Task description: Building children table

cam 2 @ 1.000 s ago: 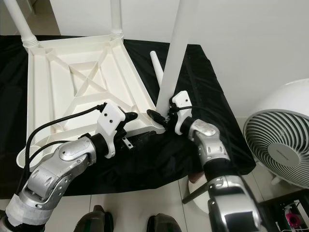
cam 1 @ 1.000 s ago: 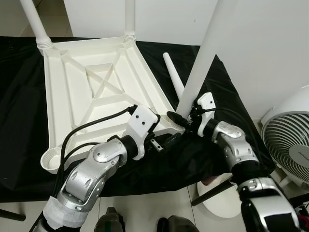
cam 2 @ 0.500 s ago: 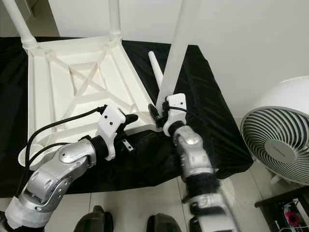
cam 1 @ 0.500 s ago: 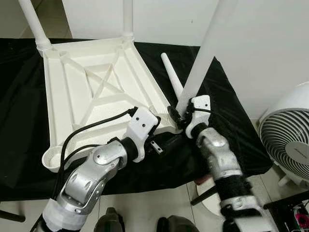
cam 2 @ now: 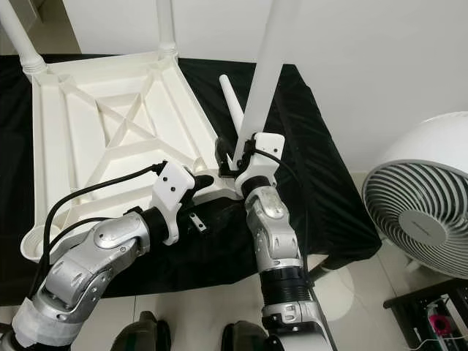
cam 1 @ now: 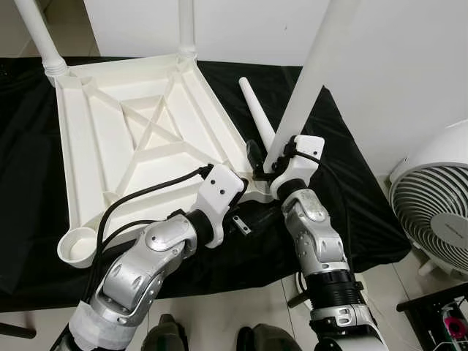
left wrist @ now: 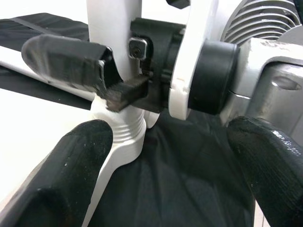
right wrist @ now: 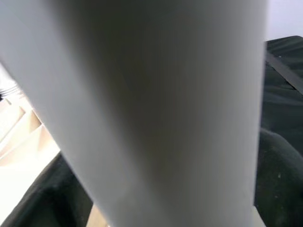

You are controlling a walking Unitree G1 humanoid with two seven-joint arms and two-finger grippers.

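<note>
The white children's table top (cam 1: 95, 146) lies upside down on a black cloth. At its near right corner stands a long white leg (cam 1: 314, 80), its foot at the ribbed socket (left wrist: 120, 135). My right gripper (cam 1: 262, 162) is open around this leg just above the socket. The leg's blurred surface (right wrist: 156, 109) is close up in the right wrist view. My left gripper (left wrist: 170, 161) is open, with one finger on each side of the socket and no grip on it. A loose leg (cam 1: 256, 110) lies on the cloth behind that corner.
Two fitted legs (cam 1: 36, 33) (cam 1: 186, 25) stand at the far corners. The near left corner socket (cam 1: 77, 246) holds no leg. A white fan (cam 1: 431, 212) stands on the floor to the right. The black cloth (cam 1: 351, 183) hangs over the near edge.
My right forearm has swung in from the right to stand below the long leg, and the gripper is open around the leg. The left arm has hardly moved.
</note>
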